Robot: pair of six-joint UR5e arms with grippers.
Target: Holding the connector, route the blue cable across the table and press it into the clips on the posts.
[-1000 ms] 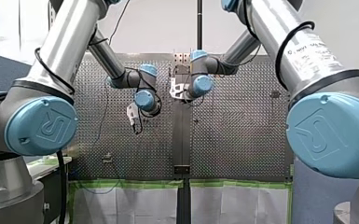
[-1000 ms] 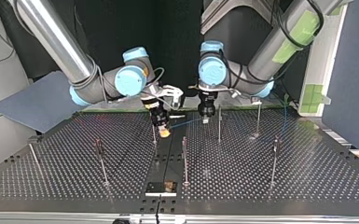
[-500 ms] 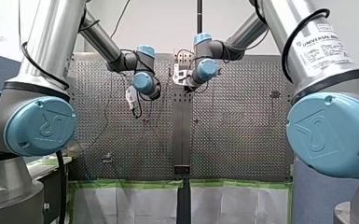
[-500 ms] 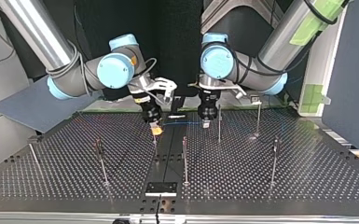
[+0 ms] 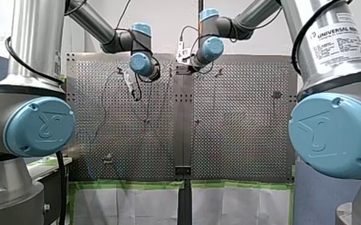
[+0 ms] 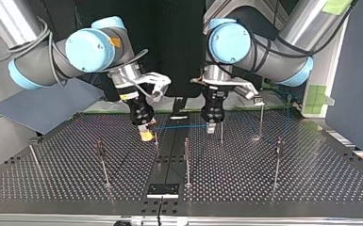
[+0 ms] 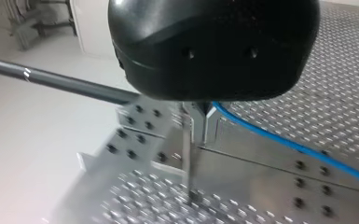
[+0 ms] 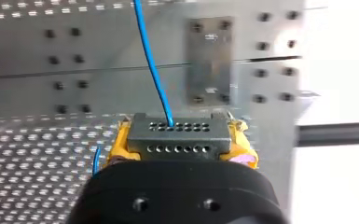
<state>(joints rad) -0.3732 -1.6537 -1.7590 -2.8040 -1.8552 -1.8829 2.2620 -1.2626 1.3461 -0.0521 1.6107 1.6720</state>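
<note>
Right gripper (image 8: 181, 140) is clamped on the small grey rectangular connector (image 8: 177, 136), a block with two rows of holes. Its yellow pads (image 8: 116, 145) press against the block's two short ends. That reads as the right place to hold: the block looks rigid and should take a firm squeeze. The thin blue cable (image 8: 151, 65) leaving one hole in its face looks light, limp and easy to kink. The joint where it enters the block is probably the weak spot, so hard tugs would be unwise.

Ahead of the connector the cable runs off over the silver perforated table (image 6: 311, 179). In the top view it crosses the upper middle of the frame as a nearly straight line to the black left gripper (image 6: 210, 127). That gripper's narrow metal fingers (image 7: 206, 122) are drawn together, with the cable coming out from between them. So soft a line will likely go only where it is pinched, so a hold just beside each clip would serve.

Thin upright metal posts (image 6: 221, 129) stand beside and beyond that gripper, toward the frame's upper right. Whether any clip holds cable is too small to tell.
</note>
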